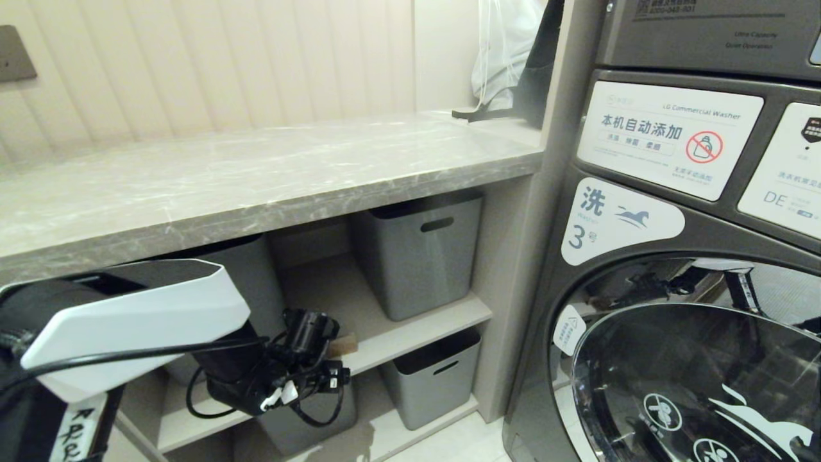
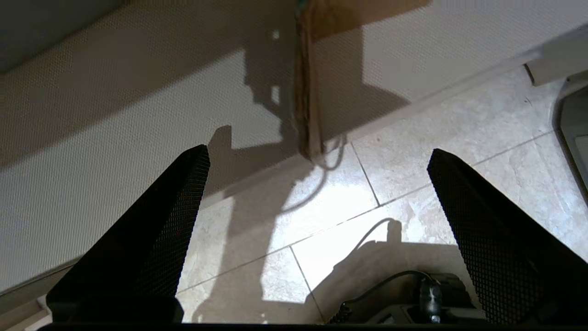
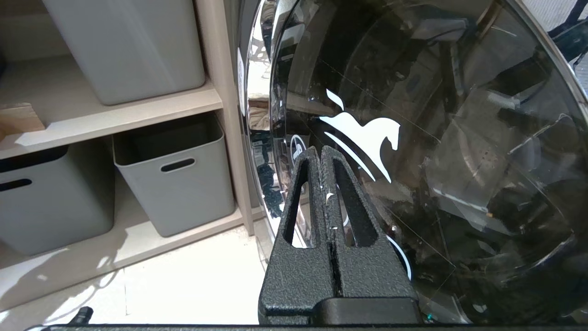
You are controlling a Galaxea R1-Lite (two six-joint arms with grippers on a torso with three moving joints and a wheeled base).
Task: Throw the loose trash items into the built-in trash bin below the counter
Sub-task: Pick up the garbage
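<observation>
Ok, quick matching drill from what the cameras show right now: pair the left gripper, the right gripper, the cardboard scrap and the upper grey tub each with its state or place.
Things:
1. left gripper
2. right gripper
3. cardboard scrap
4. upper grey tub

States or places:
A. fingers pressed together, in front of the washer door
B. standing on the middle shelf under the counter
C. fingers spread wide, nothing between them
D. lying on the middle shelf, just beyond the left arm's wrist

Pairs: 1-C, 2-A, 3-D, 4-B
</observation>
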